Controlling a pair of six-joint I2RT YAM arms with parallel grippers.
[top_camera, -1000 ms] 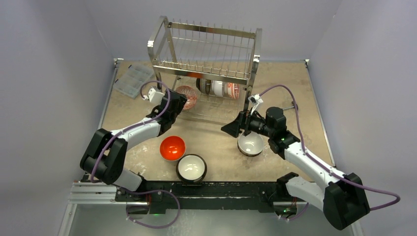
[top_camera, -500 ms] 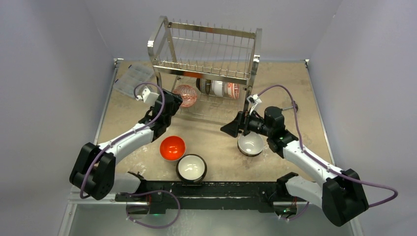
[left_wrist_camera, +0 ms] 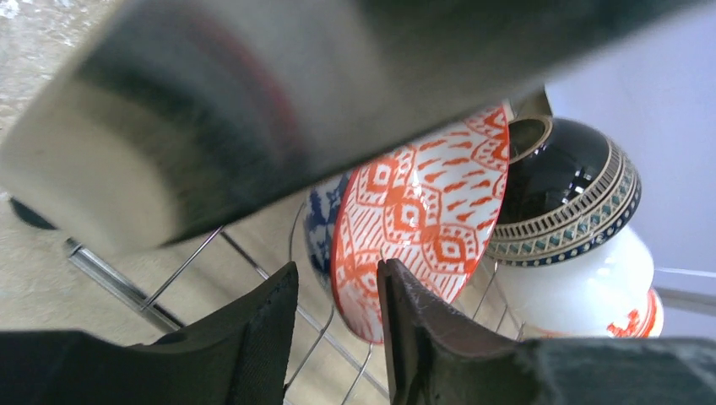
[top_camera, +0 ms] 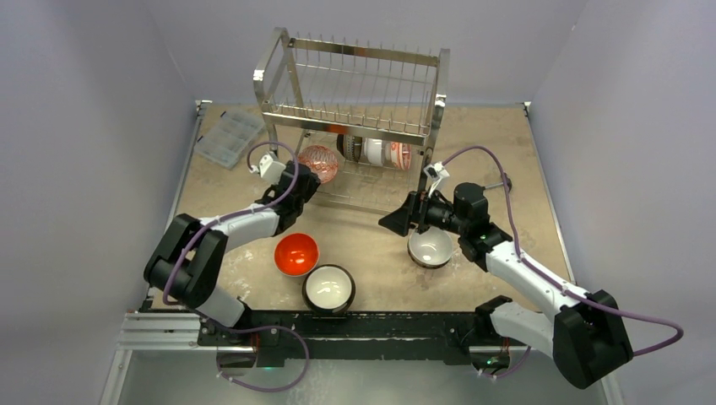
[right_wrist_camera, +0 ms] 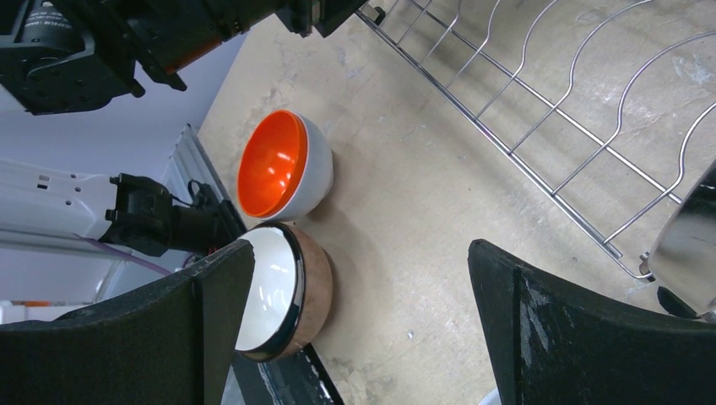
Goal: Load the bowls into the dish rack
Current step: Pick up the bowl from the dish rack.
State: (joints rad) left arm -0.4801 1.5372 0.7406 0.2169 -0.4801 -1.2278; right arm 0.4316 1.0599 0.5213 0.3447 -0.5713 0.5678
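The dish rack (top_camera: 355, 84) stands at the back of the table. Several bowls stand on edge in its lower tier: an orange-patterned bowl (top_camera: 319, 160) (left_wrist_camera: 422, 194) leftmost in the top view, then a black one with a teal band (left_wrist_camera: 557, 177) and a white one (left_wrist_camera: 583, 287). My left gripper (top_camera: 306, 181) (left_wrist_camera: 338, 268) is partly open right in front of the patterned bowl, whose lower rim shows in the gap. My right gripper (top_camera: 397, 221) (right_wrist_camera: 361, 249) hangs wide open and empty. Below that arm sits a white bowl (top_camera: 431, 246). An orange-red bowl (top_camera: 296, 253) (right_wrist_camera: 279, 164) and a brown bowl (top_camera: 328, 288) (right_wrist_camera: 283, 291) sit near the front.
A clear plastic compartment box (top_camera: 228, 137) lies at the back left. The rack's steel bar (left_wrist_camera: 253, 101) is blurred close above my left wrist camera. Purple cables loop over both arms. Grey walls close in the table's left, back and right.
My left arm swung out to the left and came back, its gripper staying by the rack's lower left corner with jaws narrowed. The patterned bowl stays in the rack. The right arm has not moved.
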